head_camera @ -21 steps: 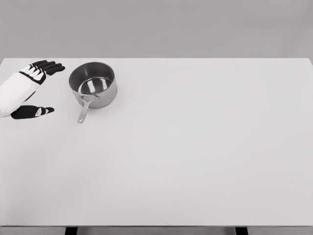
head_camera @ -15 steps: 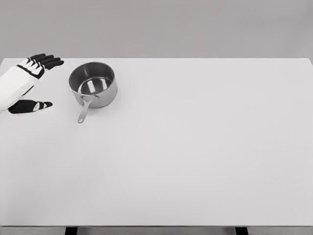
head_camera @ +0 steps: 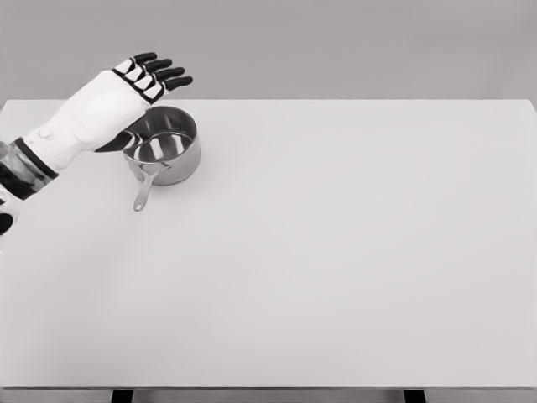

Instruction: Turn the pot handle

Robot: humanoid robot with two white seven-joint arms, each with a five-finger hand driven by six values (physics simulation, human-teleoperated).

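A small steel pot (head_camera: 170, 149) stands on the white table at the back left. Its handle (head_camera: 144, 191) points toward the front, slightly to the left. My left hand (head_camera: 134, 88) hovers above the pot's back left rim, palm down, fingers stretched out and spread toward the right. It holds nothing. The hand covers the pot's left rim, and the thumb shows dark under the palm beside the rim. The right arm is out of sight.
The white table (head_camera: 336, 252) stretches wide to the right and front of the pot. Its front edge runs along the bottom of the picture, with two dark legs showing below.
My left hand has risen and swung right, from the table's left edge beside the pot to a spot above its rim. The pot has not moved.
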